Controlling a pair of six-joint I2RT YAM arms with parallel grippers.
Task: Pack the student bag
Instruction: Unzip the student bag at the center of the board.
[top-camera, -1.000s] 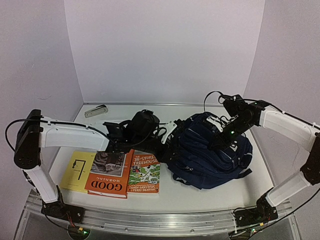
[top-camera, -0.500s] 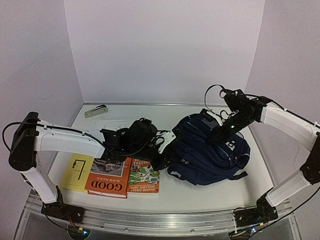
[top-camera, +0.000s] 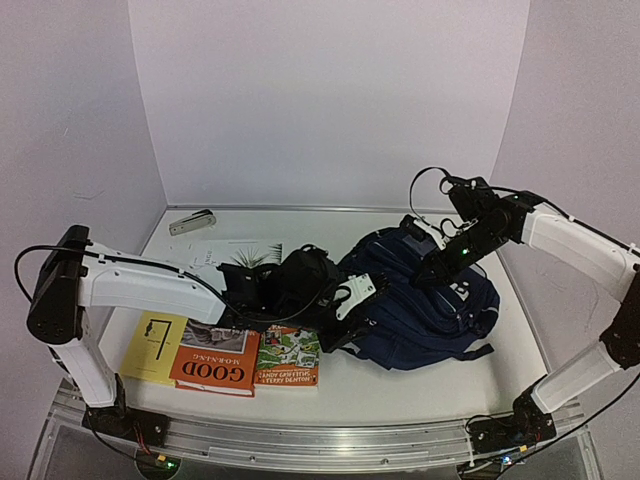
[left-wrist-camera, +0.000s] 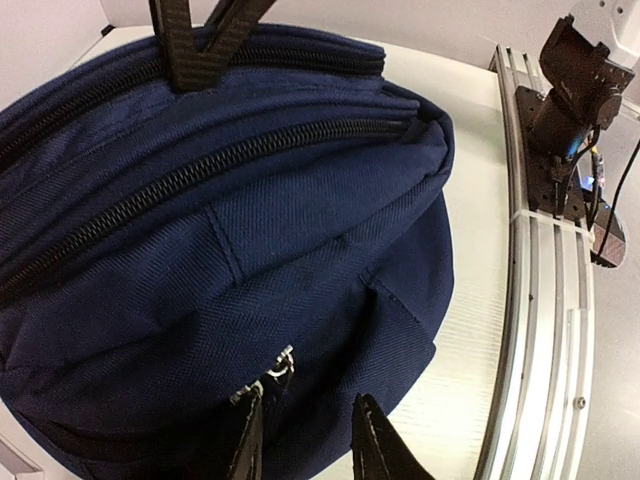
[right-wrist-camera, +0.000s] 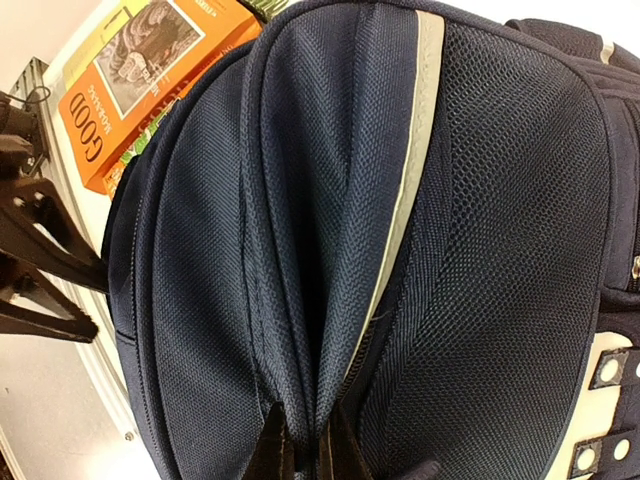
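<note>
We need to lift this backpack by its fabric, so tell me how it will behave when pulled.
Probably floppy: the student bag sags on the table, and the right gripper pinches a soft fold of it. A pull would likely stretch the fabric before the slumped body follows. The coarse weave looks grippy, not slippery.

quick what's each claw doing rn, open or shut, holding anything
left claw: open, jaws apart against the navy backpack by its zip pulls
right claw: shut on a fold of the backpack

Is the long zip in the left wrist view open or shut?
Shut: the zip on the student bag shows teeth meshed along its visible length, no gap.
</note>
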